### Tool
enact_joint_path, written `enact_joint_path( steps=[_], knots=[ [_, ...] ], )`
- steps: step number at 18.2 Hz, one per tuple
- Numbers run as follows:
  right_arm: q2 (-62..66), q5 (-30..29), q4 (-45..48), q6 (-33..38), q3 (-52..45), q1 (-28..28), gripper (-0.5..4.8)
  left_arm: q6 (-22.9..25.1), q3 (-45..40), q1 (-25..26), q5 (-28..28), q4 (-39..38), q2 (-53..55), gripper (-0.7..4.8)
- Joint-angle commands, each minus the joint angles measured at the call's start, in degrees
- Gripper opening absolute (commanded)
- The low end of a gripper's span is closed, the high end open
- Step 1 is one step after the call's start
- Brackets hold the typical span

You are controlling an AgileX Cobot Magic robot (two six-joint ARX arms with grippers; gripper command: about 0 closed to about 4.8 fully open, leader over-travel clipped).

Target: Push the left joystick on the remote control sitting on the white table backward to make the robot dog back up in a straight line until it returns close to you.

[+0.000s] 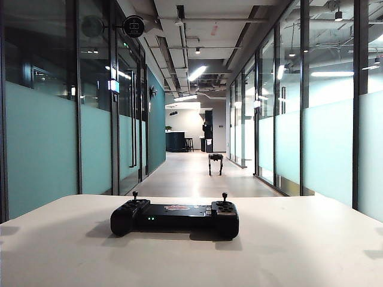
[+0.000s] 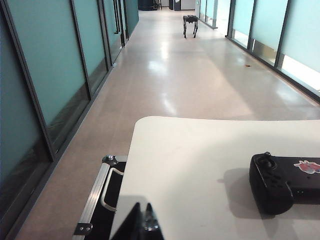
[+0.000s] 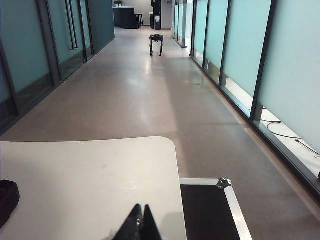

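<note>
Your left gripper (image 2: 145, 224), jaws together, has the left joystick (image 2: 267, 156) at 2 o'clock; right gripper (image 3: 139, 223), also together, sits farther.

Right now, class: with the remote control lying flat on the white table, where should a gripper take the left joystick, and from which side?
Take the left joystick at its small round knob, coming from above: it stands upright and thin above the remote control. The shut left gripper hangs short of it, over the white table's near edge.
</note>
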Motion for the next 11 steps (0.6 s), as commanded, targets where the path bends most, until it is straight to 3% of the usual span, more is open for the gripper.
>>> enact_joint_path(
  steps=[1, 11],
  knots=[
    [-0.2, -0.4, 0.8, -0.1, -0.5, 0.1, -0.01, 0.0, 0.2, 0.0, 0.0, 0.9, 0.0, -0.06],
    [-0.2, -1.6, 2.5, -1.6, 0.5, 0.1, -0.02, -0.2, 0.8, 0.0, -0.1, 5.3, 0.0, -0.06]
  ],
)
